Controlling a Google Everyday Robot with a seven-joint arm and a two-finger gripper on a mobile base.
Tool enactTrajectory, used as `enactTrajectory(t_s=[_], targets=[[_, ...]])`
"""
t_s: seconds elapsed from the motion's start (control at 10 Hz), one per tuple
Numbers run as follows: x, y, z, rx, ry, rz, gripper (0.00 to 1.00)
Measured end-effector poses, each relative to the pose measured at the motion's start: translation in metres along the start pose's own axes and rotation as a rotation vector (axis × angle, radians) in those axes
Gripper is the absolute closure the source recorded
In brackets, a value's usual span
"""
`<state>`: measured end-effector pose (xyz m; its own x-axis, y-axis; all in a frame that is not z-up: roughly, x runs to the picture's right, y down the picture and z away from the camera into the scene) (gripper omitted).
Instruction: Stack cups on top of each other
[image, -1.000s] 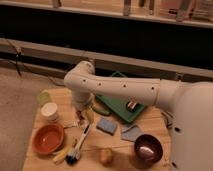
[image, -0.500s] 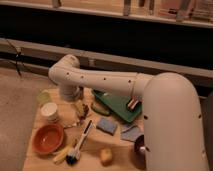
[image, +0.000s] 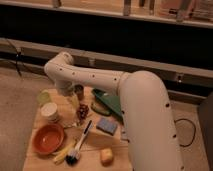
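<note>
A pale green cup (image: 44, 96) stands at the table's back left. A white cup (image: 50, 111) stands just in front of it, apart from it. A small dark cup (image: 79, 91) stands to their right, near the back edge. My white arm sweeps in from the right, bends at the elbow (image: 60, 67) and drops to the table. My gripper (image: 73, 101) hangs low between the green cup and the dark cup, just right of the white cup. Nothing shows in its hold.
On the wooden table (image: 40, 162): an orange bowl (image: 48, 138) front left, a dish brush (image: 77, 147), a banana (image: 62, 154), a yellow fruit (image: 106, 156), a blue sponge (image: 106, 126), a dark red cluster (image: 82, 111), a green tray (image: 109, 102). My forearm (image: 145, 115) covers the table's right side.
My arm has swung left and away from the camera, and the gripper has moved left and toward the table's back, beside the cups. The forearm now hides the purple bowl at the right.
</note>
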<state>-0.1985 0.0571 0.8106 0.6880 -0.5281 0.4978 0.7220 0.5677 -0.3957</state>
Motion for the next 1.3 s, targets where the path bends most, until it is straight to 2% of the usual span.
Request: enactTrajectory(t_s=[0.6,0.8,1.3], targets=[[0.040,-0.034,-0.002,0.018,0.021,0.068,0.20],[0.067,-0.033,-0.001,0.016,0.038,0.105,0.20],[0.105,-0.020,0.009,0.008,0.053,0.164,0.20]])
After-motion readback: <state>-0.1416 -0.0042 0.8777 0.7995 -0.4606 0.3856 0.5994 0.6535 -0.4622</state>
